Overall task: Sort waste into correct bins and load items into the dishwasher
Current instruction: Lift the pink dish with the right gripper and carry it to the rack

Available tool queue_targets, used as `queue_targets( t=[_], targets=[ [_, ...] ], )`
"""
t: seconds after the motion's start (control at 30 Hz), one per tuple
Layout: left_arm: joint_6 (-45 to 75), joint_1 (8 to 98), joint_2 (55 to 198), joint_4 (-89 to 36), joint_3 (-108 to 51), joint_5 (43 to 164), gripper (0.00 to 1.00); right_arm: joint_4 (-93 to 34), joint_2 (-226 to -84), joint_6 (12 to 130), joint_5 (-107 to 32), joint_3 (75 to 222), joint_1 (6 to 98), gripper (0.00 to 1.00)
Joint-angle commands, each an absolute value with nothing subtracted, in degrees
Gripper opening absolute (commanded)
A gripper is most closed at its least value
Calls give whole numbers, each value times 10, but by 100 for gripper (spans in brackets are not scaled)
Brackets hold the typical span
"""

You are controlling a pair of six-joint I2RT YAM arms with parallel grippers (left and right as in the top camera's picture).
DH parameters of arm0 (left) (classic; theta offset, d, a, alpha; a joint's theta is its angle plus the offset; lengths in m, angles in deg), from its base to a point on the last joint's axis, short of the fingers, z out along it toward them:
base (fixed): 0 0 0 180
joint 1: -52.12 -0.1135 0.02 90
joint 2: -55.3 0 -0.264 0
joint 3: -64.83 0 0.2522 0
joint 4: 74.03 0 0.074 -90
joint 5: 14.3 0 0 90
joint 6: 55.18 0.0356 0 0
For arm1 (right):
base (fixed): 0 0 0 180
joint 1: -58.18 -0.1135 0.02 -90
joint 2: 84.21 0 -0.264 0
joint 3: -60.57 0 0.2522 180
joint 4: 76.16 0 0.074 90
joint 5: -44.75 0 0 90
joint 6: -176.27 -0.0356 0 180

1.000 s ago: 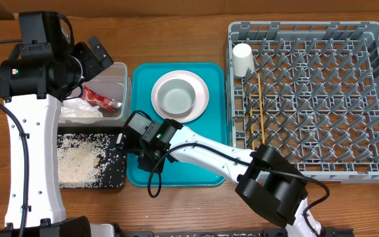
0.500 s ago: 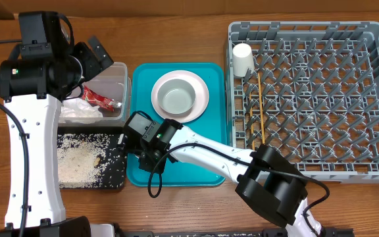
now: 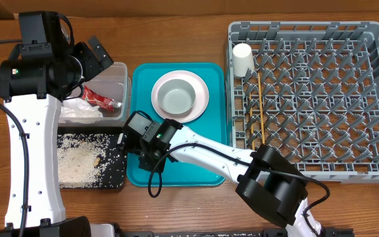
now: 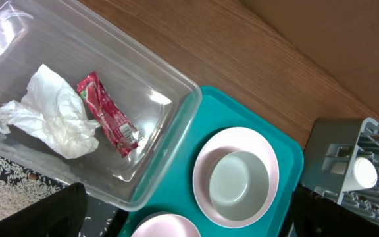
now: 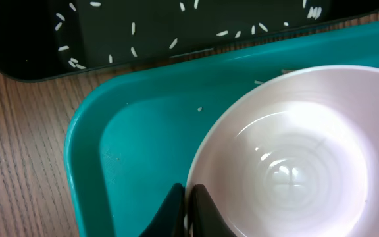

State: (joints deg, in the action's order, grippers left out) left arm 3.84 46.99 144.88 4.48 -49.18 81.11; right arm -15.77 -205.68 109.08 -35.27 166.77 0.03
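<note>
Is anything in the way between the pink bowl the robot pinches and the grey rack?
Nothing visible. The pale pink round bowl only has to clear the rim of the teal plastic tray and the side wall of the grey plastic dish rack. The round pink-white plate sits off that path.

No readable text is showing anywhere; the print on the red wrapper is appearing too blurred to read.
</note>
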Motion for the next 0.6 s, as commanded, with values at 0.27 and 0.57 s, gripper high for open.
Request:
queue_targets(
  t=[0.27,0.57],
  targets=[
    [46,469,1441,44,-503,815,100,-71,-2001,993,-350,1770,13,4],
    [46,469,1441,44,-503,815,100,13,-1885,980,-294,1840,135,4]
  ],
)
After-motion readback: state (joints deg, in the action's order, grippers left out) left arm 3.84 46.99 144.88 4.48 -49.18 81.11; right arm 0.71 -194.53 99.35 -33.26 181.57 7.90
